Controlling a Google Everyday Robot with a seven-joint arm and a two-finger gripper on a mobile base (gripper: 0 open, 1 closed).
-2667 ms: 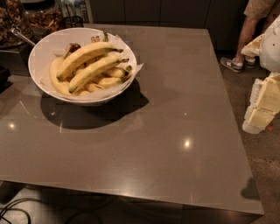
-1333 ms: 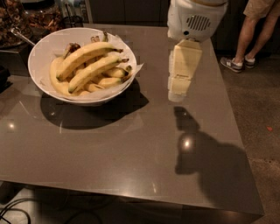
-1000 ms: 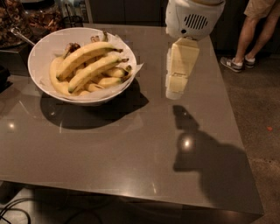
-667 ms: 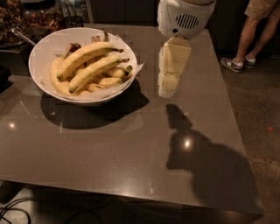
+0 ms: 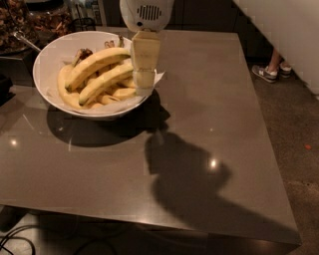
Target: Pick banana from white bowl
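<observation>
We see a glossy grey-brown tabletop filling most of the frame, viewed from above and at an angle. In the upper left of the frame sits a wide white bowl lined with crinkled white paper that pokes out over its right rim. Inside the bowl lies a pile of yellow bananas. Two long ones lie across the top, slanting from lower left to upper right, with shorter ones beneath them. Their dark stem ends gather near the back of the bowl.

The end effector hangs down from a round white wrist housing at the top centre of the frame. It is a pale cream slab pointing mostly downward. In the picture it overlaps the bowl's right side, and its tip sits in front of the right ends of the bananas. It is released, but we cannot tell whether it touches any fruit. No banana is lifted; all of them lie in the bowl.

A large dark shadow of the arm spreads over the lower middle of the tabletop. Beyond the bowl, in the upper left corner, a dark tray holds dark contents we cannot make out, and a metal handle slants toward the bowl. At the upper right, a sneakered foot stands on the floor.
</observation>
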